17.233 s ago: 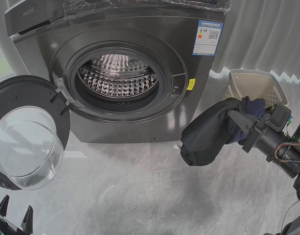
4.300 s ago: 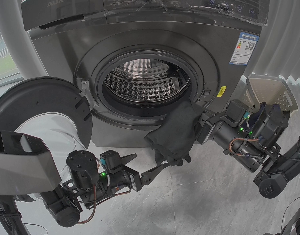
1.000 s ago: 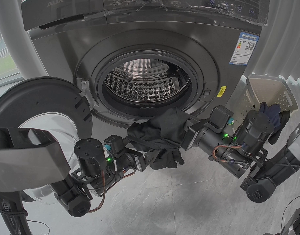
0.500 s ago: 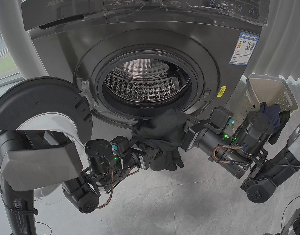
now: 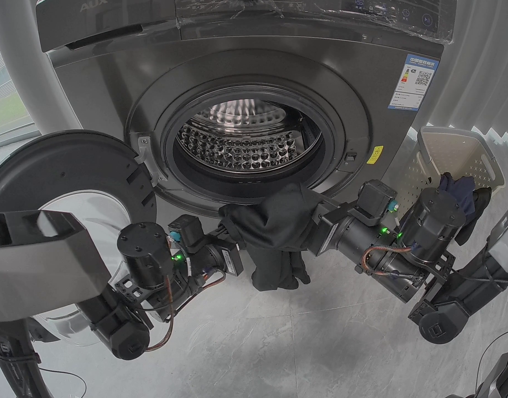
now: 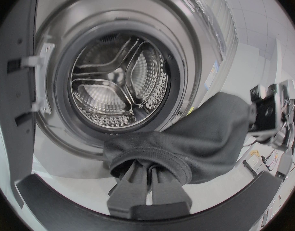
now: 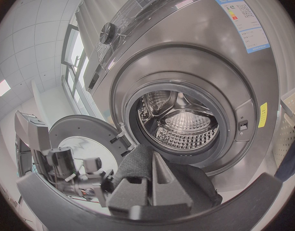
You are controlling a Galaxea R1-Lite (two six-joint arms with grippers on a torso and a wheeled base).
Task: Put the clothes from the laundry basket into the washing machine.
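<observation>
A dark grey garment (image 5: 276,222) hangs stretched between my two grippers, just in front of the lower rim of the washing machine's (image 5: 254,56) open port. My left gripper (image 5: 228,231) is shut on its left end; the fingers (image 6: 134,183) pinch the hem of the garment (image 6: 205,138). My right gripper (image 5: 313,216) is shut on the right end, its fingers (image 7: 163,177) buried in the garment (image 7: 136,164). A loose fold dangles toward the floor. The drum (image 5: 248,139) holds no clothes. The cream laundry basket (image 5: 458,145) stands right of the machine with blue clothes (image 5: 458,188) in it.
The round machine door (image 5: 66,167) is swung wide open to the left, close beside my left arm. Grey tiled floor (image 5: 298,349) lies below. Pale curtains (image 5: 486,45) hang behind the basket.
My left gripper has moved down and across to the garment and shut on its end. The right arm has moved sideways and a little down.
</observation>
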